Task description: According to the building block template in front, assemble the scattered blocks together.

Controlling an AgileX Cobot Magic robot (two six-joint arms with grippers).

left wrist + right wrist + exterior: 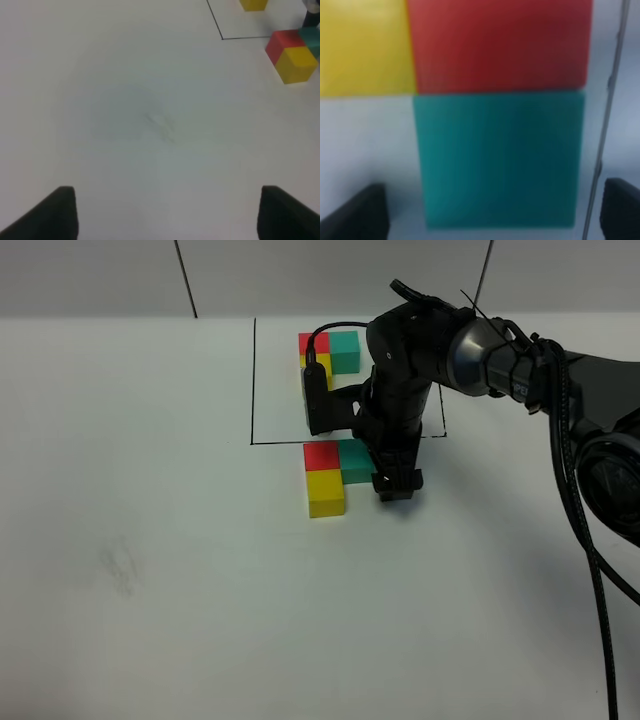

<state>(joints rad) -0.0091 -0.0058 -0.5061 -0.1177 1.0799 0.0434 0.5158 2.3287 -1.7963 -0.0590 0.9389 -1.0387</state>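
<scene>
Right wrist view: the right claw point(490, 210) is open, its two dark fingertips standing either side of the teal block point(500, 160) with white table visible between the left tip and the block. Nothing is held. In this view the teal block sits flush against the red block point(500, 45), and the yellow block point(365, 45) is flush against the red one on its other side.

In the exterior high view the right claw point(397, 485) is low over the table point(150, 540), at the right end of the assembled group and partly covering the teal block point(352, 457). The three loose blocks form an L: red point(321, 455) at the corner, teal to its right, yellow point(326, 493) on its near side. All three appear joined, just near of the black frame line.

The template point(325, 352) lies inside the frame at the far side, partly hidden by the arm. Its visible red and teal cubes match the layout of the assembled L.

The left claw point(167, 212) is open and empty, hanging over bare table well left of the blocks.

Judgement: assembly appears complete. Remaining work is probably only retraction of the right arm, clear of the teal block.
</scene>
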